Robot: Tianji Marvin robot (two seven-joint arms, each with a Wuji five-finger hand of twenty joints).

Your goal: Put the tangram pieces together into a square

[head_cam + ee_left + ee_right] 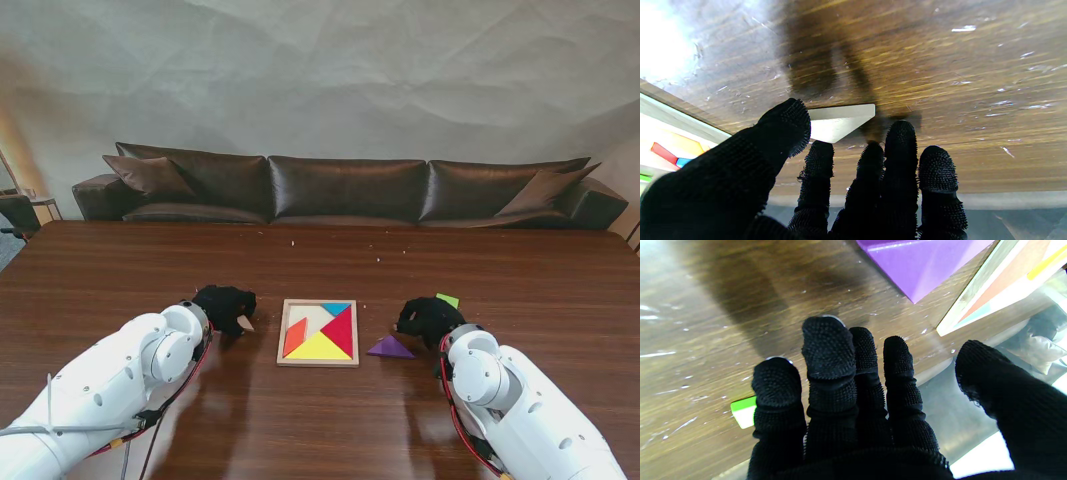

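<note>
A wooden tray (281,338) in the middle of the table holds orange, yellow, red and blue pieces. My left hand (225,305), in a black glove, sits just left of the tray. Its thumb (786,125) and index fingertip (820,155) pinch a pale wooden triangle (840,121). My right hand (430,318) hovers right of the tray, open, with nothing between its fingers (828,346). A purple triangle (390,347) lies between that hand and the tray. A green piece (447,300) lies just beyond the right hand, partly hidden by a finger in the right wrist view.
A dark leather sofa (345,188) stands past the table's far edge. The tray rim (690,123) lies close beside my left thumb, and the tray rim (960,306) sits near my right thumb. Small crumbs dot the far table.
</note>
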